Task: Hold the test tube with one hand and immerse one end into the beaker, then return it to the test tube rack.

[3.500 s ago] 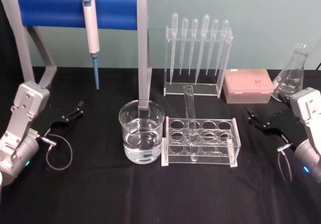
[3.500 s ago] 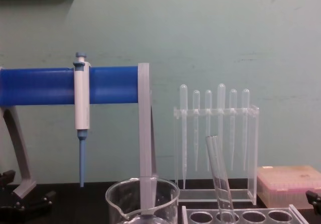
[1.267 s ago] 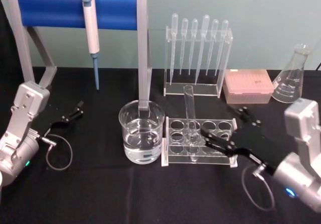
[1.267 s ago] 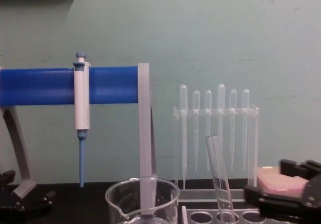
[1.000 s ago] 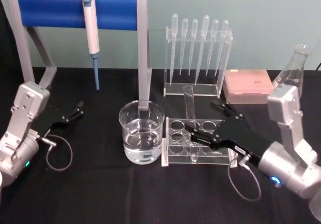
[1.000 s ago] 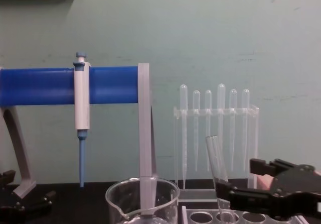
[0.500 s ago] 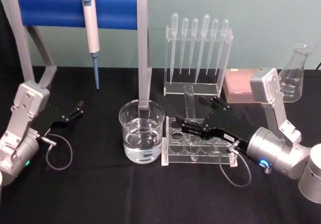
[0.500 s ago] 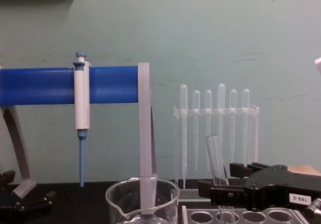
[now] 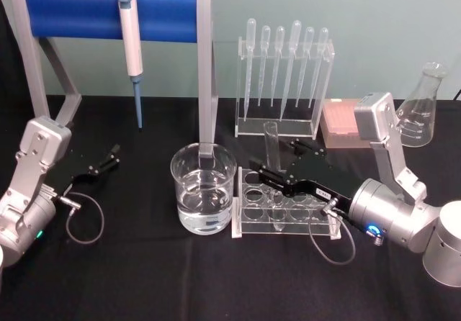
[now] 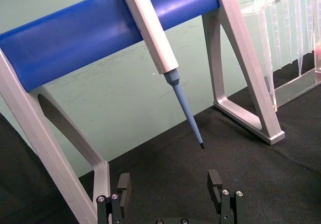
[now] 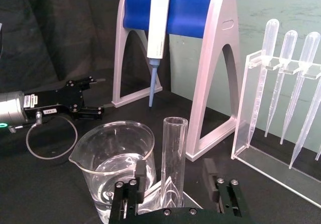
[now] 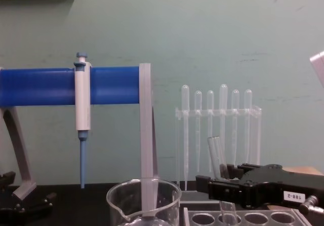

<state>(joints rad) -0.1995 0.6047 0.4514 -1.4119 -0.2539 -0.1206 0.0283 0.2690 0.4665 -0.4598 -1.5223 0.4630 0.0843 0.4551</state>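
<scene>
The test tube (image 9: 271, 147) stands tilted in a clear rack (image 9: 323, 207), to the right of the beaker (image 9: 204, 188), which holds water. My right gripper (image 9: 276, 158) is open, with one black finger on each side of the tube's upper half. In the right wrist view the test tube (image 11: 173, 156) rises between the fingers (image 11: 141, 176) with a gap on both sides, and the beaker (image 11: 113, 156) sits just to the left. From the chest, the right gripper (image 12: 217, 183) crosses the test tube (image 12: 216, 155) above the rack. My left gripper (image 9: 108, 159) rests open at the table's left.
A blue-barred stand holding a micropipette (image 9: 130, 37) rises behind the beaker. A rack of plastic pipettes (image 9: 284, 83), a pink tip box (image 9: 344, 125) and a conical flask (image 9: 419, 112) stand at the back right. The left gripper (image 10: 169, 184) faces the micropipette (image 10: 150, 30).
My right arm has swung in from the table's right side, and its open gripper now straddles the test tube. The left arm, the tube and the beaker have not moved.
</scene>
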